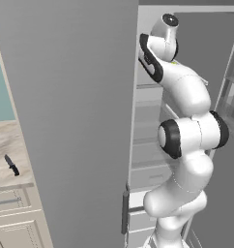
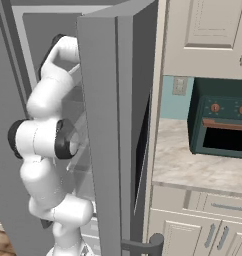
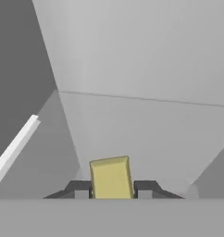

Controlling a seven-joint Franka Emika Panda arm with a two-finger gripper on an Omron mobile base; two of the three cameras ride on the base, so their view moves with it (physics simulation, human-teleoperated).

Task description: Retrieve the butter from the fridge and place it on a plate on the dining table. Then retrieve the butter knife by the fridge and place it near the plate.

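We see the butter (image 3: 111, 177) pinched between the gripper (image 3: 111, 189) fingertips, inside the grey fridge (image 1: 80, 97), whose door stands open. The butter knife (image 1: 11, 165) lies on the marble counter (image 1: 7, 150) left of the fridge.

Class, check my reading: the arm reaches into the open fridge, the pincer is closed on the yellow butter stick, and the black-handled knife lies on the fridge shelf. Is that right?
Not quite. The knife is not on a fridge shelf: the left base view shows it lying on the marbled counter beside the fridge. The rest holds: the arm reaches into the open fridge, and the hand view shows the pincer closed on the butter.
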